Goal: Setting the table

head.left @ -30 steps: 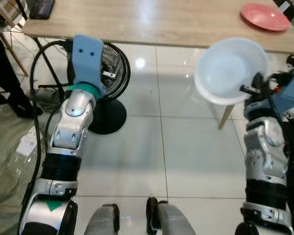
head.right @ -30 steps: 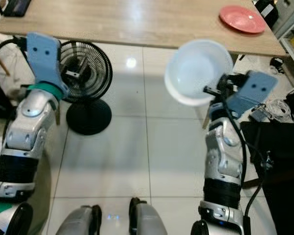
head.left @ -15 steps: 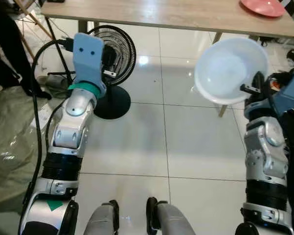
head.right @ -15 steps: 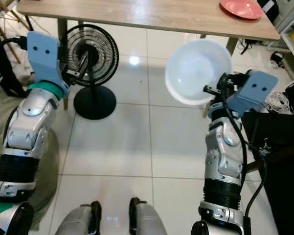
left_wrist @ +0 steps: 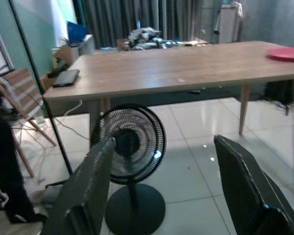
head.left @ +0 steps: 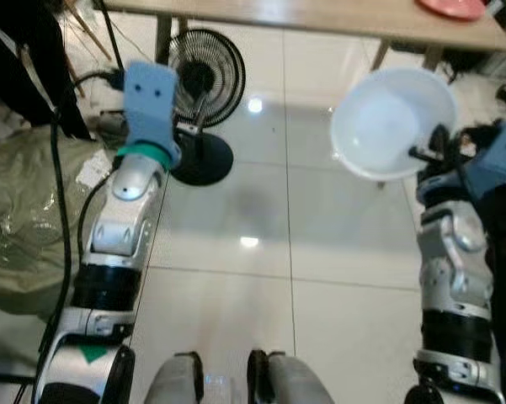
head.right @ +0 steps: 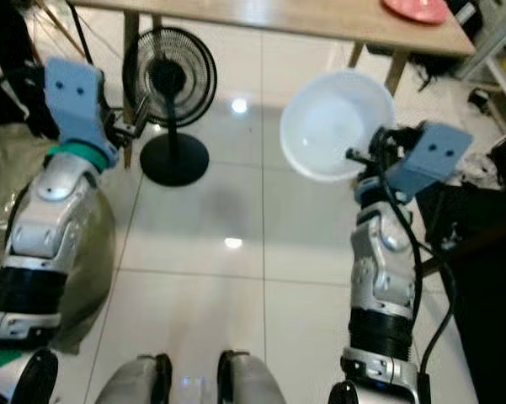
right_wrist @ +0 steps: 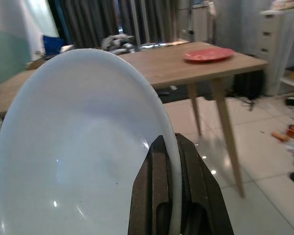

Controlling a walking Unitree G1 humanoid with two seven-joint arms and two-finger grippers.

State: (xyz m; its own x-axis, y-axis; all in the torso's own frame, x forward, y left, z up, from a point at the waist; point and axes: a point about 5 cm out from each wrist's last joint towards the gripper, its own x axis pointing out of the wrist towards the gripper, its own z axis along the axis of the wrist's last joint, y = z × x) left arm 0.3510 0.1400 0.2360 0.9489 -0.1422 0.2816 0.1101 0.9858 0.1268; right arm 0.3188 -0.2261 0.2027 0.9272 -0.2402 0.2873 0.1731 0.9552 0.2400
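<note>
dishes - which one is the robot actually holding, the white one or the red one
The white bowl: the right gripper pinches its rim between shut fingers, out over the tiled floor. The red plate lies flat on the wooden table, untouched.

Bright, even indoor light fills both head views, and ceiling lamps throw small white glare spots on the glossy floor tiles [head.left: 249, 242] (one beside the black fan [head.right: 170, 80]). The head views are slightly soft with blur; the wrist views look dimmer, their dark fingers [left_wrist: 90, 191] out of focus up close.
</note>
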